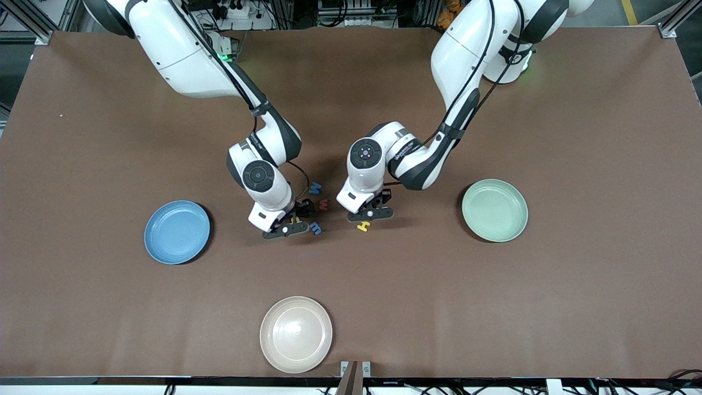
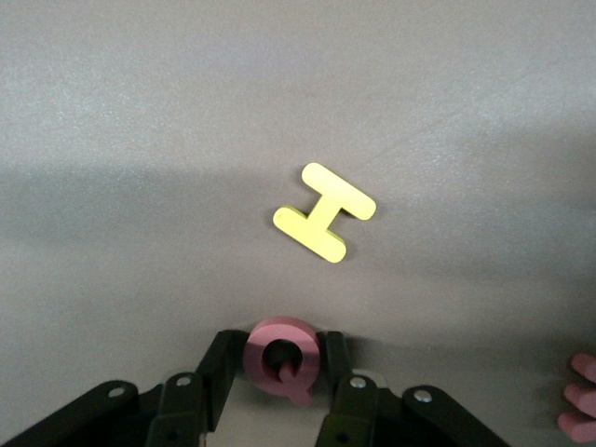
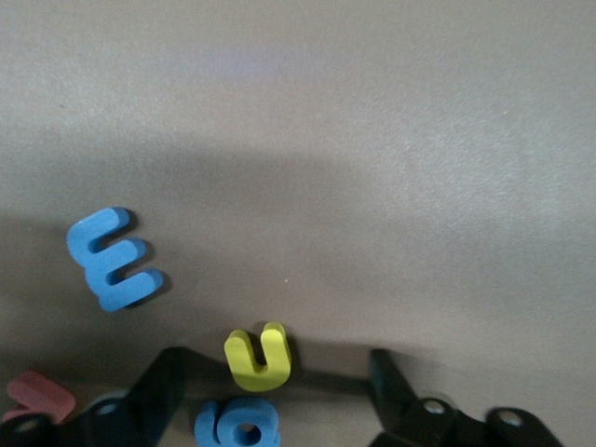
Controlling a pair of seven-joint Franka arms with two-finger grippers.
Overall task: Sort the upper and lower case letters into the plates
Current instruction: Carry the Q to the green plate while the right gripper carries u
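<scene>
I see letters clustered mid-table between both grippers. Left gripper [image 2: 284, 386] low over table, fingers [image 2: 216, 365] closed on pink Q [image 2: 282, 358]; yellow H [image 2: 325, 211] flat on table just beside it. Right gripper [image 3: 275, 386] low, fingers [image 3: 158, 386] spread wide, yellow u [image 3: 257, 358] between them, nothing gripped; blue m [image 3: 110, 258] lies nearby, another blue letter [image 3: 237, 424] and red letter [image 3: 39, 395] close by. Blue plate [image 1: 177, 231] toward right arm's end of table, pale green plate [image 1: 494, 210] toward left arm's end, both hold no letters. Cream plate [image 1: 296, 334] nearest front camera.
</scene>
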